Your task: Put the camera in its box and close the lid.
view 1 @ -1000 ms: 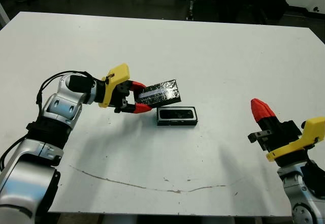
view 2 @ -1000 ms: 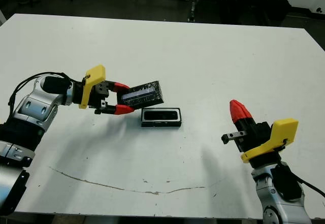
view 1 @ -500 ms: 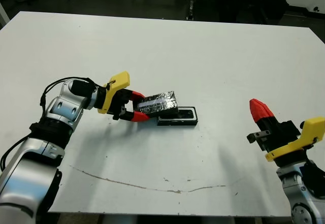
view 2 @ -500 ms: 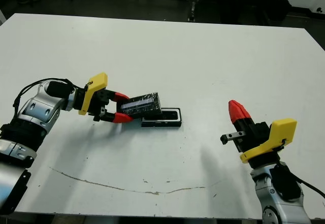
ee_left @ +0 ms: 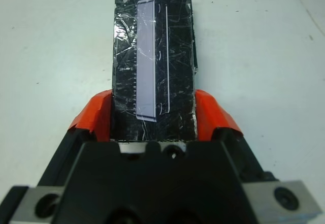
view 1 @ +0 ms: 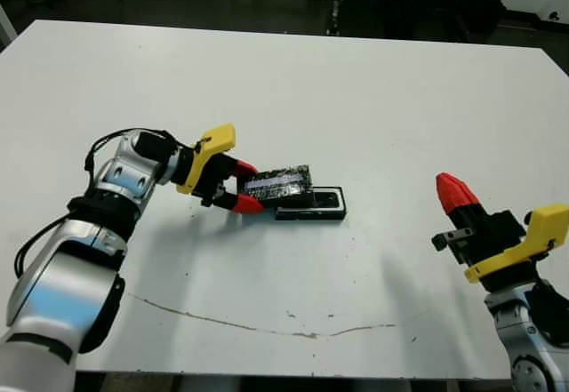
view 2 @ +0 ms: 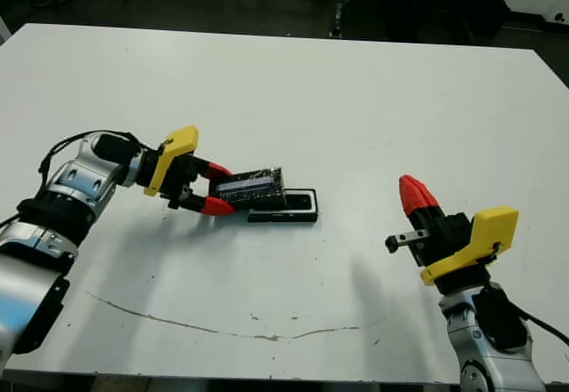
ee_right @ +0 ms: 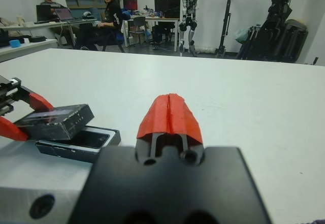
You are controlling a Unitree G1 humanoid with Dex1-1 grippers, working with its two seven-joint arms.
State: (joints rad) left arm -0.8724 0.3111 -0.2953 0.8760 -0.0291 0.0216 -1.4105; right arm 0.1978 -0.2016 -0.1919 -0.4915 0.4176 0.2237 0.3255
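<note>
Hanging low over the near right part of the table [view 1: 373, 81], the right gripper [view 1: 453, 195] has its 2 red fingertips pressed together on nothing, well apart from the other things. Farther in, near the table's middle, the box [view 1: 311, 204] lies flat with the camera [view 1: 318, 200] inside it, a dark bar against the lining. Left of it, the left gripper [view 1: 245, 185] pinches the lid [view 1: 281, 184] by its long sides between its 2 red fingers [ee_left: 210, 113]. That lid sits tilted over the box's left end, pale strip up, its far edge above the tray; actual contact cannot be judged.
</note>
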